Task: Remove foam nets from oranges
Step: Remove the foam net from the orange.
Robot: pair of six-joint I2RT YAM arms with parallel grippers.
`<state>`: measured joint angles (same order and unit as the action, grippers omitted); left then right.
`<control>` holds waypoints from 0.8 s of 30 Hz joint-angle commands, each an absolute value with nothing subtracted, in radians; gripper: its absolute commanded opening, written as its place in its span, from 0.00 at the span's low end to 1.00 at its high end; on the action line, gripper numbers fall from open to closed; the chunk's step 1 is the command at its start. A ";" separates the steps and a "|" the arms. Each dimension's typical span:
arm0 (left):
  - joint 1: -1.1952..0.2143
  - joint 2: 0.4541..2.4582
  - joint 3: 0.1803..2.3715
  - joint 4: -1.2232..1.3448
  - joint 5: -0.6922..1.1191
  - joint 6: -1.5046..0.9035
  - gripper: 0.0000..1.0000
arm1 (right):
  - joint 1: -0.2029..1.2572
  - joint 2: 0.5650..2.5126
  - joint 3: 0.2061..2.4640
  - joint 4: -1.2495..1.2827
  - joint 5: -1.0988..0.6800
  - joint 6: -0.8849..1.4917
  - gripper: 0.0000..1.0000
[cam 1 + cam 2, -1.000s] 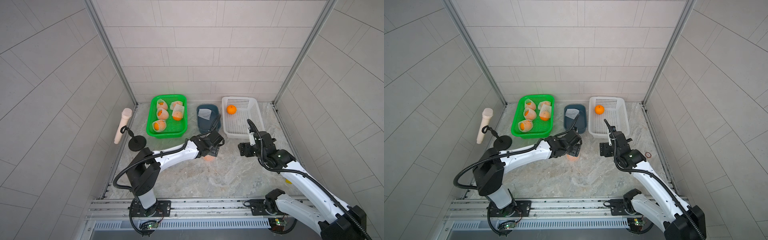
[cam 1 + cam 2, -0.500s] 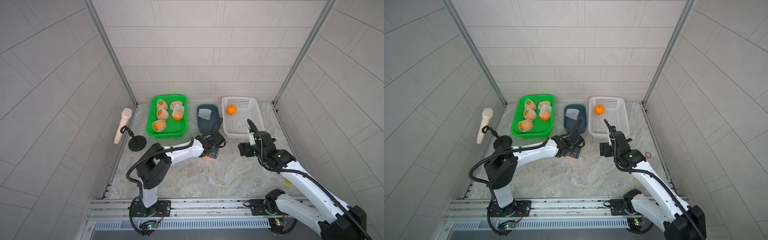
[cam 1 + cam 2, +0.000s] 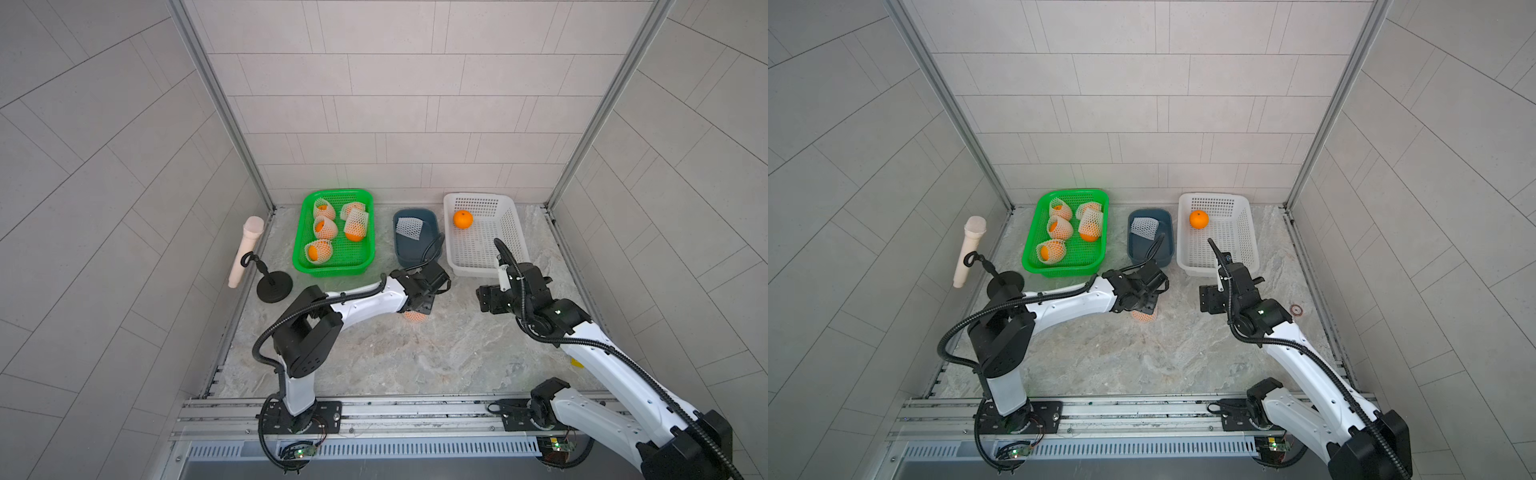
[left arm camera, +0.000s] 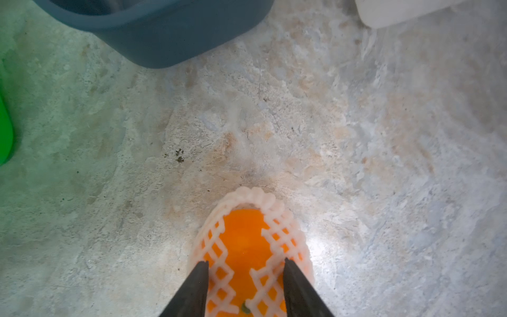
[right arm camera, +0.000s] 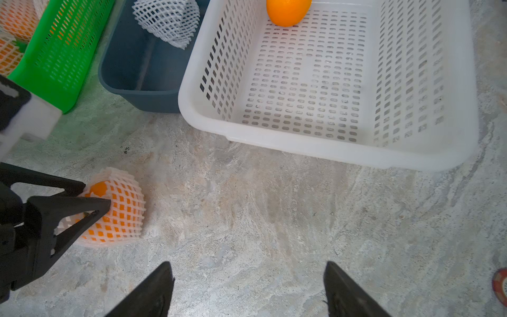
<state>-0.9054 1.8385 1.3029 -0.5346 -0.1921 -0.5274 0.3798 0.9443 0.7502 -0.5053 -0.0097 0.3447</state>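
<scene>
One netted orange [image 4: 241, 233] (half-hidden from above) sits pinched in left gripper [image 4: 244, 264] — right gripper [image 5: 247, 264] gapes empty.

The near half of the marble tabletop [image 3: 415, 365] lies bare, leaving a wide passage between the two arms. Along the back wall the green basket [image 3: 338, 192], blue bin [image 3: 405, 254] and white basket [image 3: 473, 253] stand in a row with only narrow gaps between them (the white basket's inside is mostly free). The netted orange [image 5: 120, 211], with the left gripper [image 4: 244, 262] clamped over it, blocks the middle. Open table separates it from the spread-fingered right gripper [image 5: 247, 264]. A microphone stand [image 3: 274, 287] occupies the left edge.
</scene>
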 commanded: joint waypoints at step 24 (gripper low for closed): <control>-0.902 1.761 1.295 -0.540 -0.219 -0.518 0.13 | 0.383 0.937 0.739 -0.512 0.012 0.358 0.87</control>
